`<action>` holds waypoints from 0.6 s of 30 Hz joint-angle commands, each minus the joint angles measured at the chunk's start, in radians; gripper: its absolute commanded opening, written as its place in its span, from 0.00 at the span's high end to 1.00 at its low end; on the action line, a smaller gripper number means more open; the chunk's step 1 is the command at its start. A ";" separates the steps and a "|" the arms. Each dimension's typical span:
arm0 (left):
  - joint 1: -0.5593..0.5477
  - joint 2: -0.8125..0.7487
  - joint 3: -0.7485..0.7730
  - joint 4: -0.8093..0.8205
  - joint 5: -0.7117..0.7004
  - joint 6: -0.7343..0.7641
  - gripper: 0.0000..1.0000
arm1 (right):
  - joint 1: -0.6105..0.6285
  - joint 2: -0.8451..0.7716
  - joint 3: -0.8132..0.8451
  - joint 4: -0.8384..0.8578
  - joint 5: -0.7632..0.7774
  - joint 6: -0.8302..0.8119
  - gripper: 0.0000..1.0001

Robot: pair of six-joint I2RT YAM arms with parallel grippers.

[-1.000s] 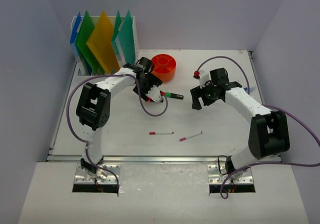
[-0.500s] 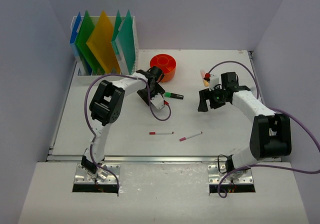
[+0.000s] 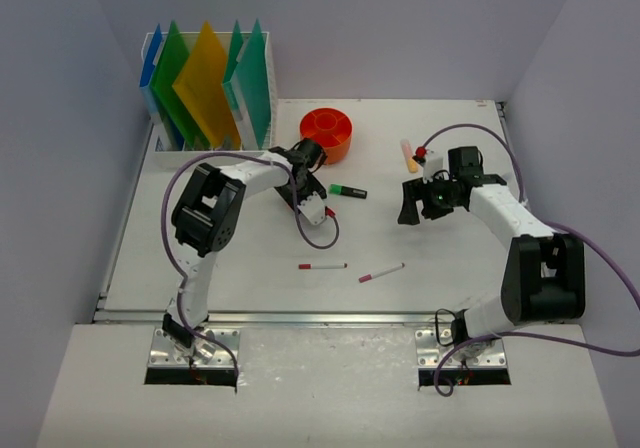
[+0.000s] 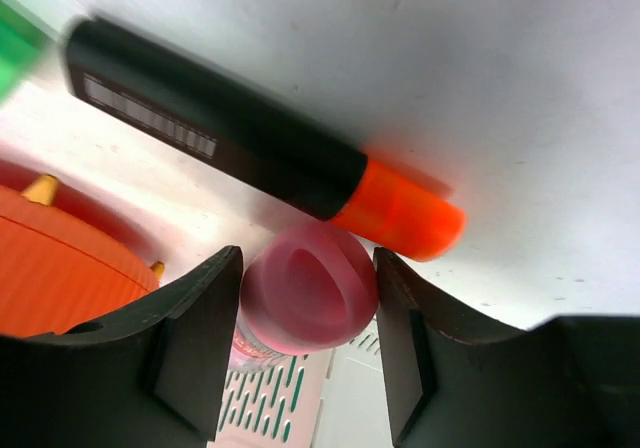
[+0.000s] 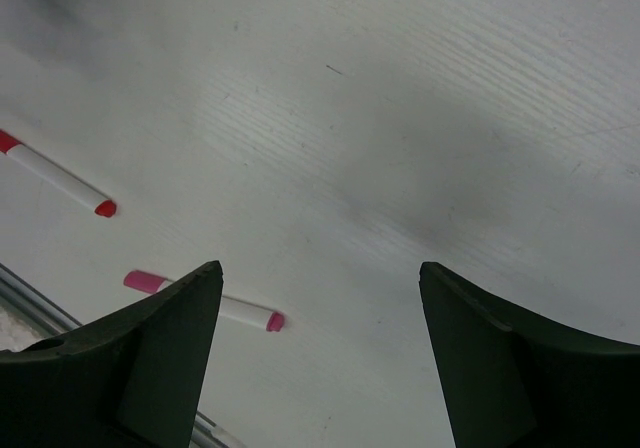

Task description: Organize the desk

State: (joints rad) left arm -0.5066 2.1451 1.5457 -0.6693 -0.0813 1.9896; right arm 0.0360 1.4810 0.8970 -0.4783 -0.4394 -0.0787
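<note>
Hard to make out from above: the tip of the left arm (image 3: 255, 171), covered by its own white wrist, with only a small red spot showing beside it. Cut off at the upper left corner of the left wrist view: a green blur, not identifiable. Cut off at the left edge there too: an orange round container (image 4: 60, 268). Low between the fingers, a white slotted surface, unclear. Pink round cap (image 4: 308, 288) seen end-on only, the body behind it hidden.

State of the left jaws: about half closed, with a dark finger (image 4: 195, 348) against each side of the pink round cap, so gripping it as far as can be seen. Just beyond, lying on the counter (image 3: 230, 258), a black marker (image 4: 210, 138) with an orange cap.

State of the right jaws, at the end of the right arm (image 3: 490, 203): spread wide, holding nothing, hanging over bare counter. Further off in that wrist view, a white pen with red tip (image 5: 60, 180) and a pink-capped pen (image 5: 200, 303).

Place of the counter: white and flat under both arms, between lavender walls, with a metal rail (image 3: 300, 317) along the near edge and a file rack (image 3: 205, 88) with coloured folders at the far left corner
</note>
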 commanded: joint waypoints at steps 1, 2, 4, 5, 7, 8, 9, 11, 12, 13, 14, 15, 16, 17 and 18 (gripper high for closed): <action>-0.040 -0.187 -0.006 -0.061 0.154 0.230 0.91 | -0.002 -0.042 0.038 -0.009 -0.041 0.024 0.21; -0.042 -0.213 -0.008 -0.077 0.183 0.215 0.92 | -0.003 -0.044 0.042 -0.013 -0.045 0.028 0.21; -0.046 -0.260 -0.012 -0.109 0.247 0.183 0.93 | -0.003 -0.046 0.051 -0.022 -0.052 0.036 0.21; -0.046 -0.286 -0.017 -0.114 0.275 0.161 0.93 | -0.002 -0.047 0.054 -0.024 -0.054 0.040 0.21; -0.046 -0.345 -0.037 -0.115 0.315 0.104 1.00 | -0.004 -0.049 0.058 -0.029 -0.059 0.045 0.21; -0.046 -0.363 -0.043 -0.121 0.332 0.087 1.00 | -0.003 -0.050 0.060 -0.031 -0.062 0.046 0.21; -0.046 -0.391 -0.056 -0.138 0.354 0.058 1.00 | -0.003 -0.050 0.064 -0.032 -0.063 0.051 0.21; -0.046 -0.413 -0.056 -0.154 0.409 -0.001 1.00 | -0.004 -0.050 0.068 -0.035 -0.069 0.058 0.21; -0.046 -0.432 -0.052 -0.163 0.449 -0.066 1.00 | -0.004 -0.048 0.072 -0.037 -0.072 0.062 0.21; -0.046 -0.448 -0.046 -0.173 0.489 -0.130 1.00 | -0.004 -0.047 0.076 -0.040 -0.075 0.067 0.21; -0.045 -0.449 -0.028 -0.183 0.524 -0.187 1.00 | -0.004 -0.045 0.082 -0.045 -0.078 0.068 0.21; -0.043 -0.444 0.004 -0.191 0.567 -0.259 1.00 | -0.004 -0.046 0.083 -0.045 -0.079 0.069 0.21; -0.041 -0.438 0.036 -0.199 0.610 -0.332 1.00 | -0.004 -0.046 0.084 -0.045 -0.081 0.070 0.21; -0.038 -0.432 0.065 -0.202 0.648 -0.401 1.00 | -0.003 -0.046 0.085 -0.045 -0.082 0.071 0.21; -0.035 -0.425 0.087 -0.198 0.676 -0.467 1.00 | -0.002 -0.045 0.085 -0.045 -0.081 0.071 0.21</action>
State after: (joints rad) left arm -0.5488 1.7315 1.5138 -0.8422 0.3498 1.8276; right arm 0.0357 1.4628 0.9353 -0.5252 -0.4901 -0.0257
